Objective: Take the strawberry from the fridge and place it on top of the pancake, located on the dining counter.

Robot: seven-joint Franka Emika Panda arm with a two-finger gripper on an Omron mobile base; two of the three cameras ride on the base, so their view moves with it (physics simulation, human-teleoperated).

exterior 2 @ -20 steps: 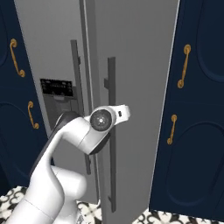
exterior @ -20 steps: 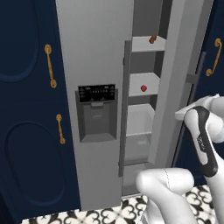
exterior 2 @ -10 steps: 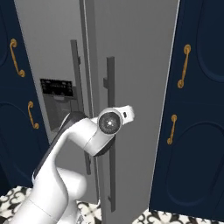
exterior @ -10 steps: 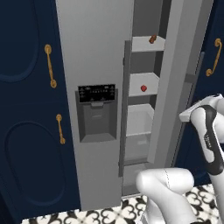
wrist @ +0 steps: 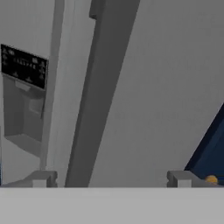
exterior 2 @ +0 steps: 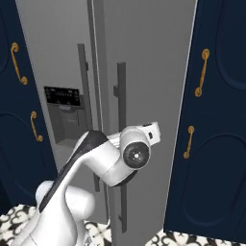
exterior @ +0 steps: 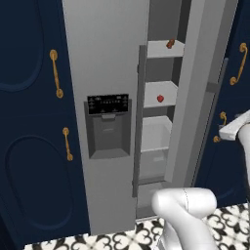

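Observation:
The fridge [exterior: 107, 58] stands in front of me, its left door shut and its right door [exterior: 195, 88] swung partly open. In the gap, the tiny red strawberry [exterior: 160, 98] sits on a middle shelf. My gripper [wrist: 111, 180] is open and holds nothing. Its fingertips [wrist: 41, 178] stand wide apart in front of the outer face of the right door, with the dark door handle [wrist: 100, 87] running up between them. My arm's elbow [exterior 2: 136, 154] hangs before that door. The pancake and the dining counter are out of view.
A brownish oblong item [exterior: 170, 44] lies on the top shelf. The black dispenser panel [exterior: 108, 105] is on the left door. Navy cabinets with gold handles [exterior: 56, 73] flank the fridge on both sides [exterior 2: 202, 72]. The floor is patterned tile [exterior: 122, 241].
My arm has swung to the right, so the hand now sits at the right edge of the left base view. The fridge door and the strawberry have not moved.

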